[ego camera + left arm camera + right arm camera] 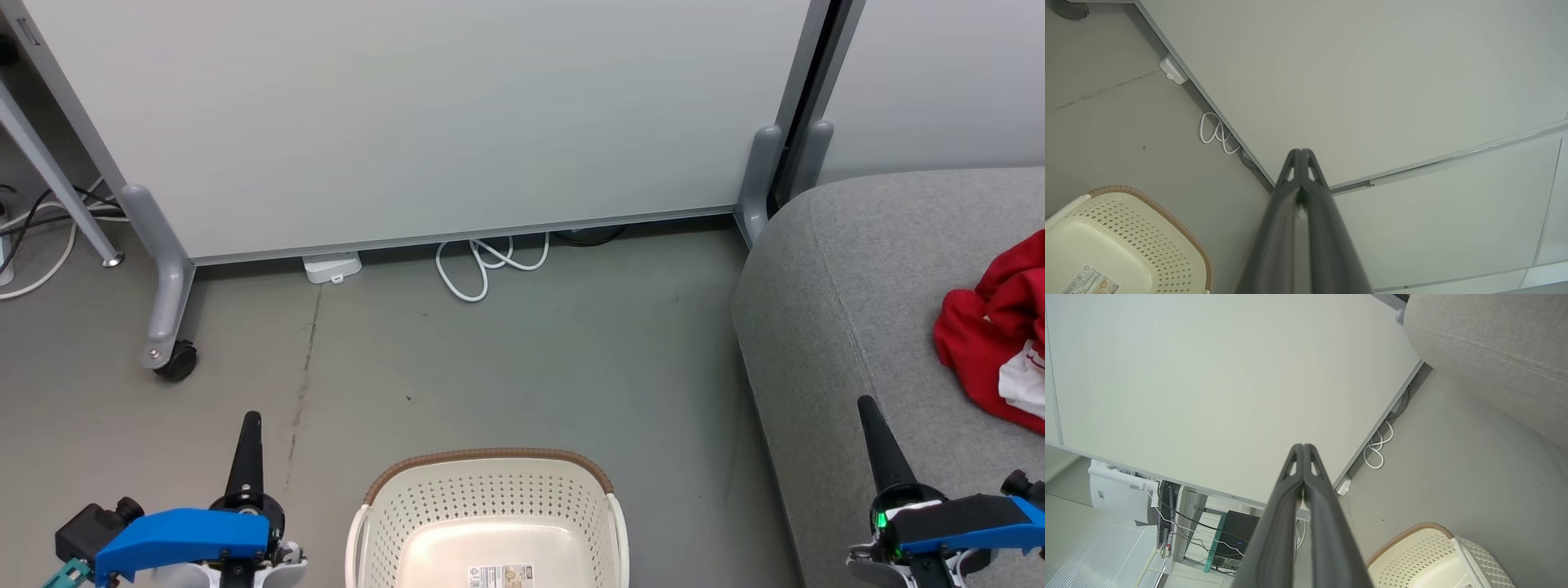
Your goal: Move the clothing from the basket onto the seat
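The cream-white basket (pixel 487 498) with its brown rim band stands on the floor at the bottom middle, and the part of its inside that I see holds only a label. It also shows as the basket (pixel 1126 241) and the basket (pixel 1433 555) in the wrist views. Red clothing (pixel 992 335) with white trim lies crumpled on the grey seat (pixel 841 310) at the right edge. My left gripper (pixel 250 420) is shut, left of the basket, holding nothing (pixel 1301 152). My right gripper (pixel 865 404) is shut over the seat's front, empty too (pixel 1303 446).
A pale partition panel (pixel 424 122) on castor feet (pixel 175 359) stands behind the floor area. A coiled white cable (pixel 486 261) and a white adapter (pixel 332 267) lie at its base. More cables and a metal leg (pixel 57 188) sit at the far left.
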